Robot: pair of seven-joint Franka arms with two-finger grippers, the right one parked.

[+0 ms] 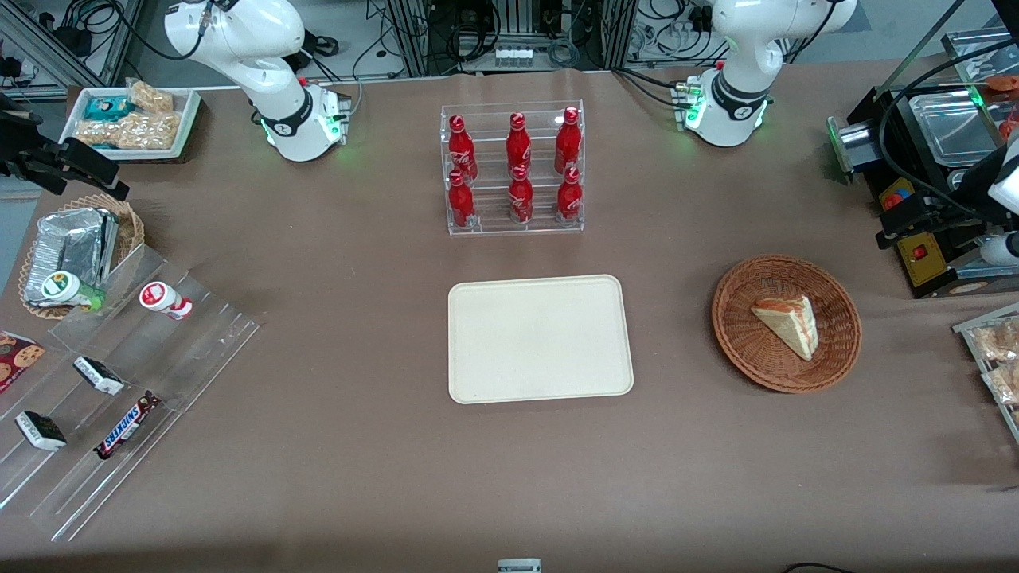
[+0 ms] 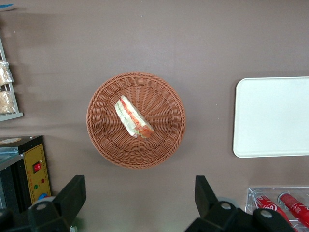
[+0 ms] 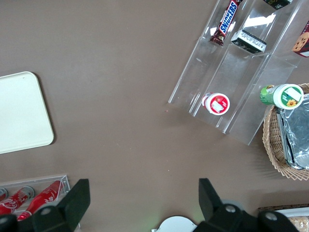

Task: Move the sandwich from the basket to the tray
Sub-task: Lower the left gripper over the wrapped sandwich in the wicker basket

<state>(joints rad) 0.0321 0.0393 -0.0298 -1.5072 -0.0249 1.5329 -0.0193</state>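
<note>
The sandwich point(image 1: 788, 322) point(image 2: 133, 117), a pale wedge with red and green filling, lies in the round reddish-brown wicker basket point(image 1: 732, 334) point(image 2: 101, 140) toward the working arm's end of the table. The cream tray point(image 1: 541, 338) point(image 2: 273, 116) lies flat and bare beside the basket, at the table's middle. My gripper point(image 2: 140, 186) hangs high above the table, over bare cloth just farther from the front camera than the basket. It is open, its black fingers point(image 2: 72, 193) wide apart with nothing between them.
A clear rack of red cola bottles point(image 1: 513, 167) point(image 2: 280, 205) stands farther from the front camera than the tray. A black machine with a yellow panel point(image 1: 923, 255) point(image 2: 34, 169) and a rack of snack packs point(image 1: 995, 350) point(image 2: 6, 92) sit near the basket.
</note>
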